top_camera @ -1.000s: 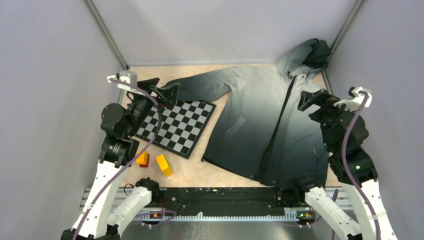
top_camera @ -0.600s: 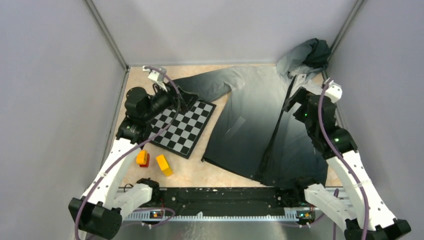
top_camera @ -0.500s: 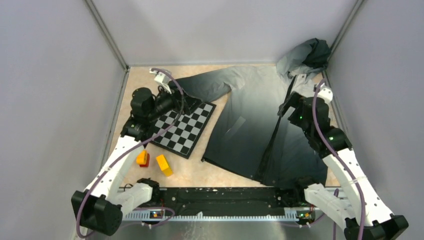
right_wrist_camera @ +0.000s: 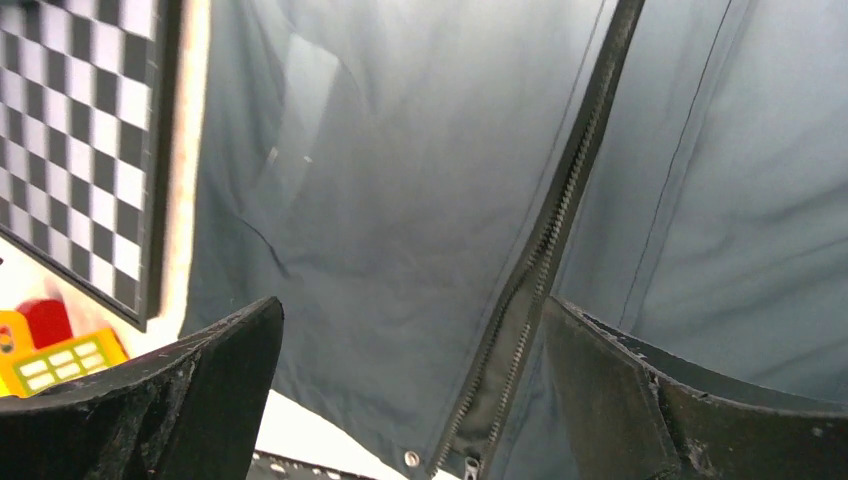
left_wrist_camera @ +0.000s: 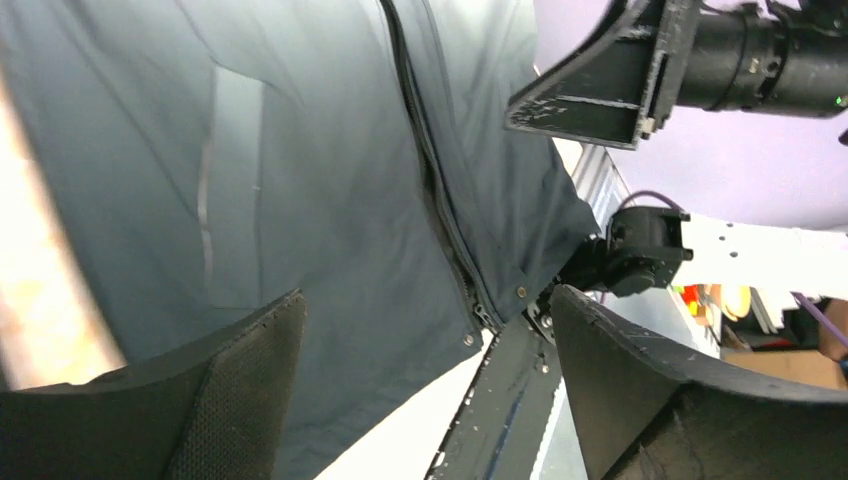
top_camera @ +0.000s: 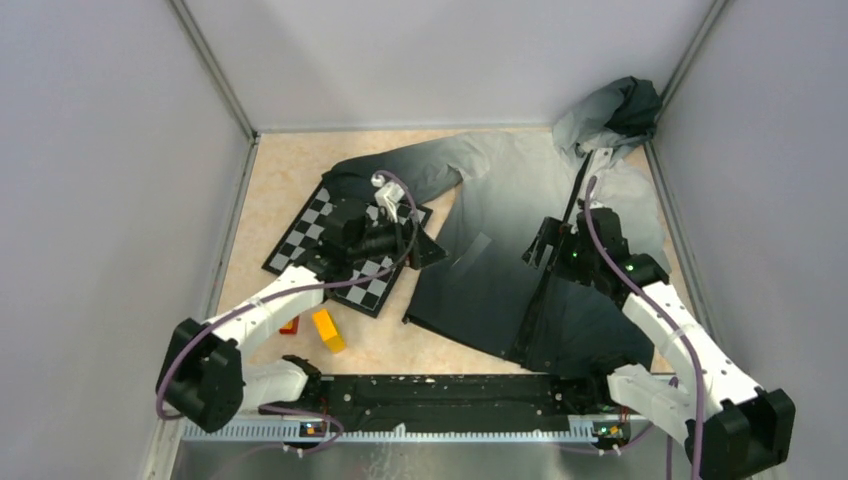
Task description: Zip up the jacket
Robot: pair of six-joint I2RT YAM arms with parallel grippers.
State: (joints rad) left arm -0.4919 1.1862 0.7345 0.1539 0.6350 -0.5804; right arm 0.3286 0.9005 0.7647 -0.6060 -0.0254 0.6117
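Overhead: the jacket [top_camera: 500,220] lies flat on the right half of the desk [top_camera: 285,170]. Its hood [top_camera: 610,110] sits in the far right corner and the black hem [top_camera: 470,330] lies toward the near edge. One sleeve [top_camera: 400,165] reaches left to the far corner of a checkerboard [top_camera: 300,235]. The right gripper hovers over the jacket's middle, the left one by its left edge.

Left fingers [left_wrist_camera: 240,390]: spread wide, nothing between them. Right fingers [right_wrist_camera: 200,390]: likewise released, empty.

Only the wrist cameras show the zipper [right_wrist_camera: 560,220] closely: teeth on both sides, parted near the hem, with snap studs [left_wrist_camera: 520,291] at the bottom corners. The right wrist view also catches a red block [right_wrist_camera: 40,320] and a yellow block [right_wrist_camera: 60,365] beside the board.

Desk top is pale, marbled peach. Plain grey walls [top_camera: 120,150] stand on three sides.
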